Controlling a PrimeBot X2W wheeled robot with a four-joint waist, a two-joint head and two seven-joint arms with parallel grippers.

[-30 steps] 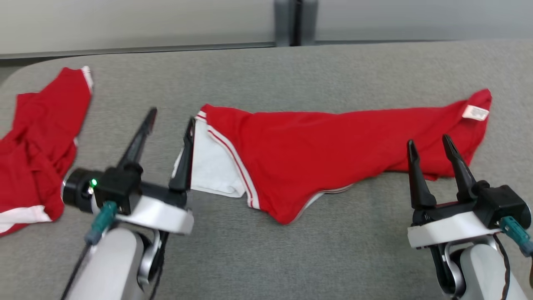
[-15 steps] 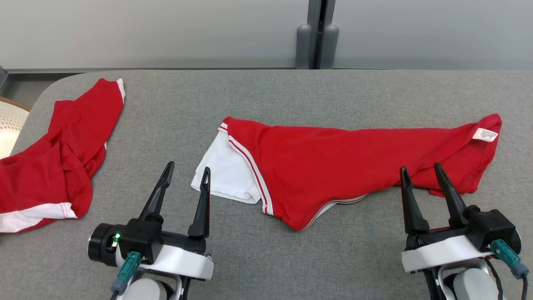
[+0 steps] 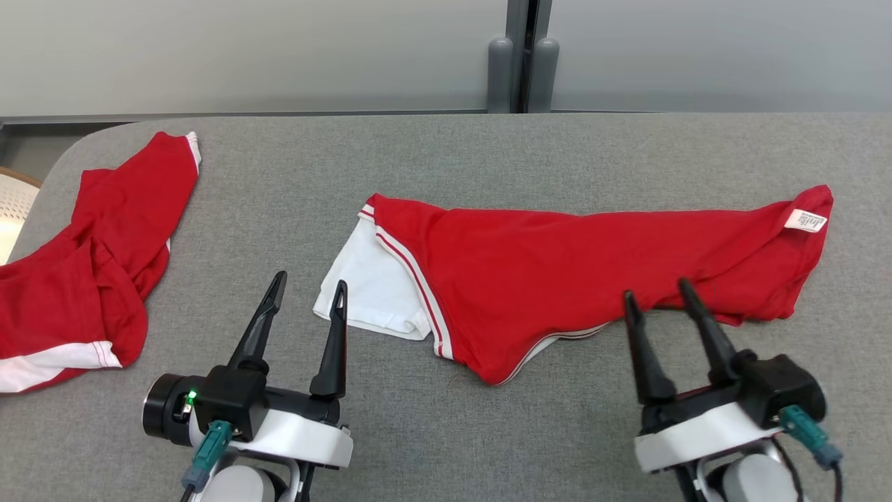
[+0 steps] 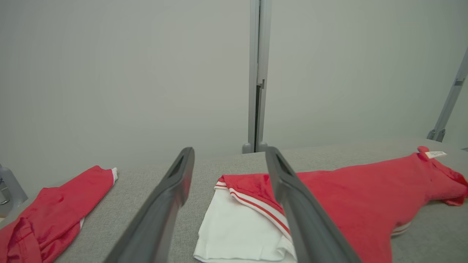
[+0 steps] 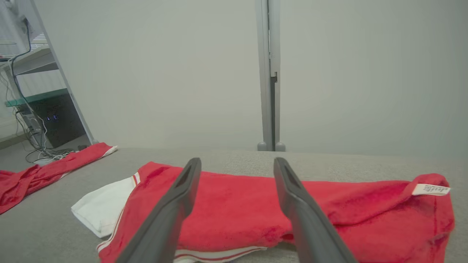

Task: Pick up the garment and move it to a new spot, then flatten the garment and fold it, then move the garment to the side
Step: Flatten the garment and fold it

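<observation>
Since the red shirt (image 3: pixel 557 279) lies rumpled across the middle of the frame on the desk (image 3: pixel 432 153), I judge it light, soft and floppy. I would pinch its white sleeve and its labelled corner. Both the left pincer (image 3: pixel 309 280) and the right pincer (image 3: pixel 658 289) gape wide, holding nothing.

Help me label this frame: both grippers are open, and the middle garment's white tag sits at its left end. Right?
No. The head view shows the white tag at the right end of the middle garment; its left end is a white panel. The left gripper and right gripper are indeed open.
</observation>
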